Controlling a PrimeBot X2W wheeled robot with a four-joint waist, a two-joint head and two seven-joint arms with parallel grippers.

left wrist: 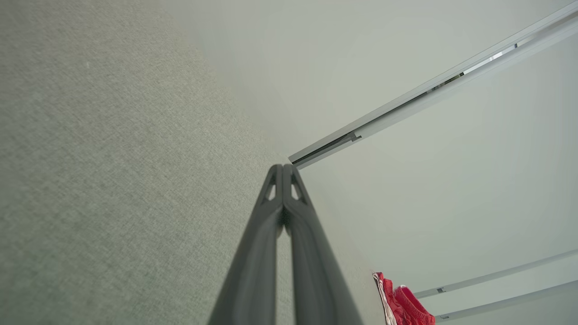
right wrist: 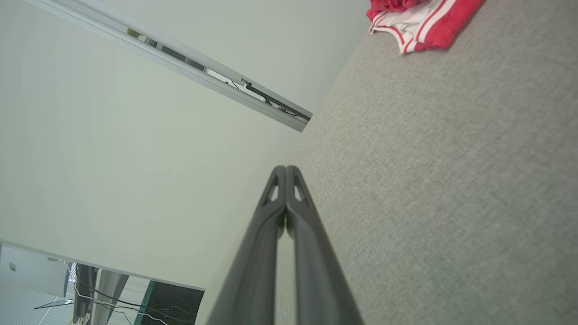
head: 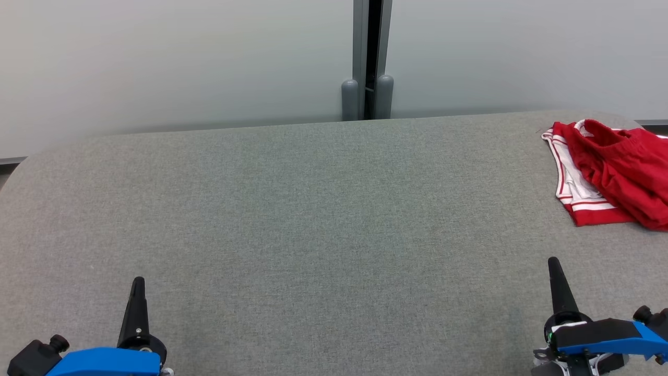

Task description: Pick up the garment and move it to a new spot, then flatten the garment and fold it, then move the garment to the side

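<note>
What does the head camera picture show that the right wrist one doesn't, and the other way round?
Head view's own: the left gripper, shut, and the rounded left end of the table. Right wrist view's own: what looks like a dark screen with cables, low in its corner. Shared: the right gripper, shut, the crumpled red and white garment, and the grey table top.

the surface (head: pixel 292 209) is covered in grey woven cloth, matt and slightly rough; the garment (head: pixel 621 167) is soft, thin red-and-white cloth without sheen.
</note>
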